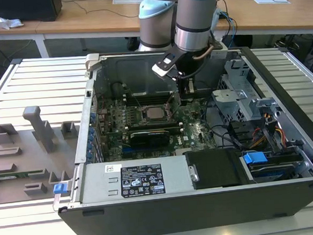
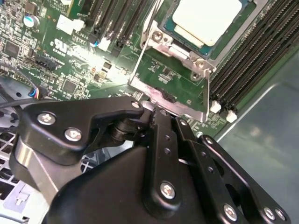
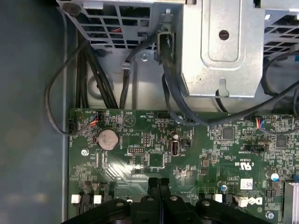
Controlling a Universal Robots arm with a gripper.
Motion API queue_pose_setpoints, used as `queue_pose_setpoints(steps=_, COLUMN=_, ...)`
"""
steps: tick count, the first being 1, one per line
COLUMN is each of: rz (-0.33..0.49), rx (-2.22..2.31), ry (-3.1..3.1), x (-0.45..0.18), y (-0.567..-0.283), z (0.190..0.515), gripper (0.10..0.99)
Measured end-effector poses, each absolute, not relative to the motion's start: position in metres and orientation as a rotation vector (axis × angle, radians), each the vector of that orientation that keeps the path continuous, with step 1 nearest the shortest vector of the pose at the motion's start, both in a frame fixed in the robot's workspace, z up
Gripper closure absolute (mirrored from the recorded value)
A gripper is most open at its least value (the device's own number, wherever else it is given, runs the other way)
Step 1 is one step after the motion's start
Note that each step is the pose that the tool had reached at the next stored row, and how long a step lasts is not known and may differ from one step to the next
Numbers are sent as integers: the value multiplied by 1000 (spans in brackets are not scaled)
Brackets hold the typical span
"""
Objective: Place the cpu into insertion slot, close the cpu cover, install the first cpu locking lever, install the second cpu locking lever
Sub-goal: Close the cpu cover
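Silver cpu [image 2: 207, 18], partly cut off in the second wrist view, near the clenched hand [image 2: 154, 112].

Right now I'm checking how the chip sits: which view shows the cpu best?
The second wrist view: the cpu is close up, silver top and green rim plain. The exterior view shows the cpu small, mid-board. The first wrist view looks at another stretch of board.
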State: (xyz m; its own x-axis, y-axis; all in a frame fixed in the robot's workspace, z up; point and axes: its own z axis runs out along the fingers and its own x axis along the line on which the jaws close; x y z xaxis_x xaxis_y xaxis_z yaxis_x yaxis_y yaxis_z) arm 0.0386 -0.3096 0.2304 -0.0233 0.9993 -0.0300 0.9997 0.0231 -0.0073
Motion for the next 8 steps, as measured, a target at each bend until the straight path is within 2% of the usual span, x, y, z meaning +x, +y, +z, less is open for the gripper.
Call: queue_pose_setpoints(steps=8, rz=-42, rx=2182, ry=2234, x=32, y=-310, z=237, gripper=980)
